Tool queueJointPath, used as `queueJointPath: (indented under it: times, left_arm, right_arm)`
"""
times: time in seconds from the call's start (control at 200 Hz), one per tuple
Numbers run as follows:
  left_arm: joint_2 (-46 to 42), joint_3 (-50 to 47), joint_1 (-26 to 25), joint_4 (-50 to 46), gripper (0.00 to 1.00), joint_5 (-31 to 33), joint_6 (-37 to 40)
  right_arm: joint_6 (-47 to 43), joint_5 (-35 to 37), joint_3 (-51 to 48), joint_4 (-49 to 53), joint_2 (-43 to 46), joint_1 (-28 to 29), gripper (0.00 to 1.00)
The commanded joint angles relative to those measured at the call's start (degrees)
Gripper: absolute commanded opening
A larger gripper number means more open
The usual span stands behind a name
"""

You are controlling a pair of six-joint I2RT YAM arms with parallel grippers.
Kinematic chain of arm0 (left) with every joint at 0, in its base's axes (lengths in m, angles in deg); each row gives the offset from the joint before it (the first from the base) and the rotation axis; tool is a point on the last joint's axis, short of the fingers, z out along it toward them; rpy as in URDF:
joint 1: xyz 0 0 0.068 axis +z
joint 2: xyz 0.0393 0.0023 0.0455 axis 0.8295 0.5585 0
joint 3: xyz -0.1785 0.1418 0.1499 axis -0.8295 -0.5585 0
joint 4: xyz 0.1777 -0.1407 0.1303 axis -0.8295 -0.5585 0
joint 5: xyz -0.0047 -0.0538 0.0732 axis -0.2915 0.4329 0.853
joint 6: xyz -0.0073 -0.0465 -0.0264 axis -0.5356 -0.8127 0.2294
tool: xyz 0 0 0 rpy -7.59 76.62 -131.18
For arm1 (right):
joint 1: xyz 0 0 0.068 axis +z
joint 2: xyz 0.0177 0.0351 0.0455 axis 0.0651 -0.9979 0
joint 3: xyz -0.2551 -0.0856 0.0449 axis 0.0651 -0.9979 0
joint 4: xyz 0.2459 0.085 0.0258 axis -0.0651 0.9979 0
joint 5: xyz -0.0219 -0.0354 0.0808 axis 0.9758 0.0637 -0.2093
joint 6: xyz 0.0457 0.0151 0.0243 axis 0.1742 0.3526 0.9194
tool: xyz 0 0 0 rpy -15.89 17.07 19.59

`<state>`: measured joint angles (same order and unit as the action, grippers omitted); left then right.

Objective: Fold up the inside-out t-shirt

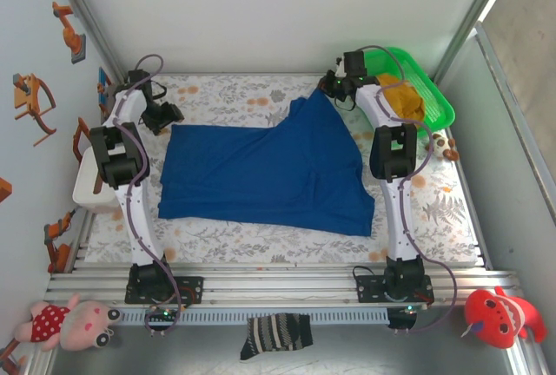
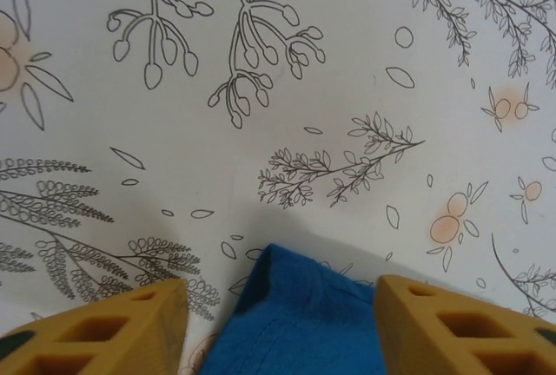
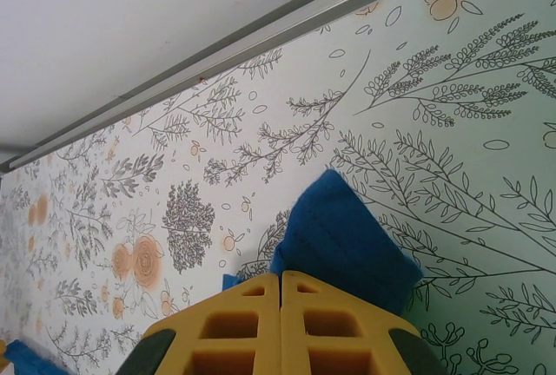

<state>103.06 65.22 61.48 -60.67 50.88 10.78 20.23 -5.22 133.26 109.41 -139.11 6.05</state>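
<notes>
My right gripper (image 3: 280, 281) pinches the 1 o'clock corner of the inside-out t-shirt (image 1: 269, 171), my left gripper (image 2: 280, 292) gapes astride its 10 o'clock corner, bare mat (image 1: 234, 93) beyond at 12; the green basket (image 1: 434, 88) at 2 holds a mustard garment (image 1: 407, 99).

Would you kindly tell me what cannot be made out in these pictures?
Top view: t-shirt seams too small to tell whether it is inside out.
Right wrist view: the right gripper hides how much cloth it pinches.
Left wrist view: the bottom edge cuts off the cloth inside the left gripper.
Top view: the right arm hides part of the basket.
</notes>
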Motion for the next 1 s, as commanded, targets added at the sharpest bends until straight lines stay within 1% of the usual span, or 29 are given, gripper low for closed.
queueJointPath:
  times: [0.0,0.12,0.16,0.175,0.315,0.511,0.646,0.996]
  left_arm:
    - [2.96,2.27,-1.0,-3.17,0.43,-1.5,2.18]
    - [4.47,4.82,-1.64,-3.88,0.18,-3.82,2.59]
    - [4.64,5.57,-1.8,-4.07,0.07,-4.12,2.65]
    - [4.57,5.89,-1.82,-4.16,0.0,-4.25,2.59]
    - [1.28,5.74,-1.78,-3.04,0.0,-4.16,1.01]
    - [-5.95,1.04,-0.98,1.85,0.0,-7.51,-2.75]
    - [-9.18,-3.48,0.47,4.97,0.0,-10.61,-6.05]
    - [-17.62,-19.8,5.31,16.59,0.0,-17.1,-14.83]
  right_arm:
    - [1.15,-1.32,-0.32,-1.09,2.21,0.06,0.0]
    - [1.93,-2.11,-0.49,-1.09,2.89,-0.2,0.0]
    - [2.09,-2.37,-0.67,-1.09,3.29,-0.36,0.0]
    - [2.17,-2.5,-0.8,-1.17,3.47,-0.37,0.0]
    - [2.4,-3.71,-2.85,-1.53,6.38,-0.77,0.0]
    - [2.49,-4.88,-8.82,-3.23,14.04,-1.15,0.0]
    - [3.35,-5.43,-17.65,-6.91,21.35,-1.1,0.0]
    - [6.66,-4.7,-46.11,-17.06,43.09,-0.99,0.0]
